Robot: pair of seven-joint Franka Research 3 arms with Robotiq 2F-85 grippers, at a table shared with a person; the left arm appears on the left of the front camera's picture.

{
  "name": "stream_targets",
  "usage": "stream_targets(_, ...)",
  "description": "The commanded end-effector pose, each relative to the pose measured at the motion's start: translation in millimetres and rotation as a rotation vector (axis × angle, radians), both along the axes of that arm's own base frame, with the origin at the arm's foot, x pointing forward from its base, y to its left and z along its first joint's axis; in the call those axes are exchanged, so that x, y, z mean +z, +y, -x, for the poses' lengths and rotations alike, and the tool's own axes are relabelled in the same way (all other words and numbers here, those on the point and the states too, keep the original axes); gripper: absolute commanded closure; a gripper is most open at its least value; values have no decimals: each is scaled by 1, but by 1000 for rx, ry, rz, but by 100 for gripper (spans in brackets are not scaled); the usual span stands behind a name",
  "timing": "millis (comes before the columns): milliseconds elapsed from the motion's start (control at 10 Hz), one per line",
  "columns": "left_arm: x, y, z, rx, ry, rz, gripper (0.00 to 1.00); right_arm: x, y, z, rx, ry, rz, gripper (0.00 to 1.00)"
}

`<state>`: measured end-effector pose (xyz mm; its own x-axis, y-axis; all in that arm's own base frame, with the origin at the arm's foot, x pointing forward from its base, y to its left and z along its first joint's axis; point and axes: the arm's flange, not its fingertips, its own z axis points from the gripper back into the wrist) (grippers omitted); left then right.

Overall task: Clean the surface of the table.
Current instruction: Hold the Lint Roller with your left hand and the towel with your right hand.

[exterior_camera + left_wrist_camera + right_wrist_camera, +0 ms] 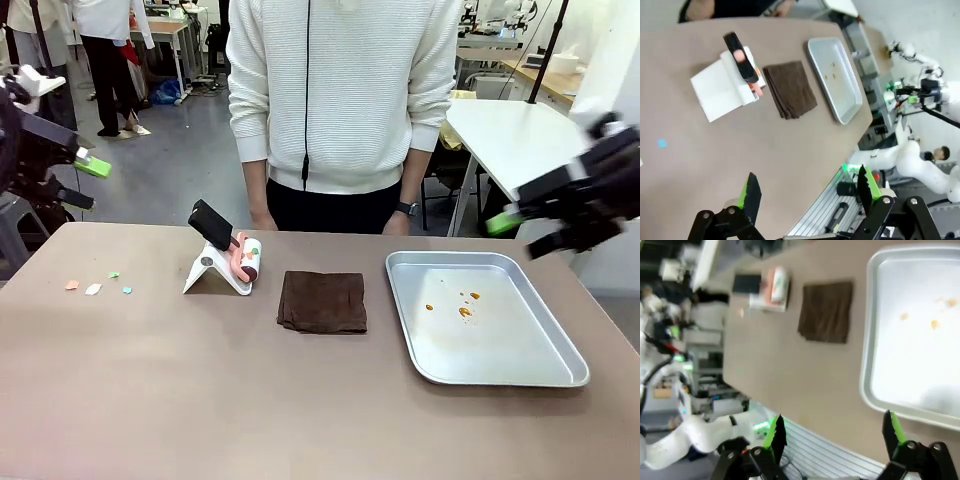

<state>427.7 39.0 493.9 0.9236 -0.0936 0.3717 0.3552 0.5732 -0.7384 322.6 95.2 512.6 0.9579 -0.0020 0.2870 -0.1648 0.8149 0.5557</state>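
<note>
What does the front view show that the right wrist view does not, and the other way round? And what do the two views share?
The front view adds the person's white sweater and a hand at the table's far edge.

The right wrist view adds the table's near edge, with a ribbed metal rail below it and a white arm base.

Both share the table, the brown cloth, the metal tray with orange spots, the white stand with a roller, and the open right gripper.

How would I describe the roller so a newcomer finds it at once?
On the greyish-brown table, look left of the folded brown cloth. The roller leans on a white stand; only it has a black handle and pink neck.
</note>
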Motion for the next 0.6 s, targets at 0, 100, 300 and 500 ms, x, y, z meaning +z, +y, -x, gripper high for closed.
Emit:
stream_targets(0, 0, -9, -17, -43, 47, -107, 0, -8, 62, -8, 19, 69, 15, 0)
stream_targets(100, -5, -20, -26, -73, 67, -150, 0, -18, 99, -10, 18, 83, 57, 0)
stream_targets(300, -11, -38, -37, -107, 88, -148, 0, -46, 155, -18, -40, 78, 58, 0)
stream_targets(500, -12, -40, -39, -113, 95, -137, 0, -77, 176, -32, -61, 79, 75, 0)
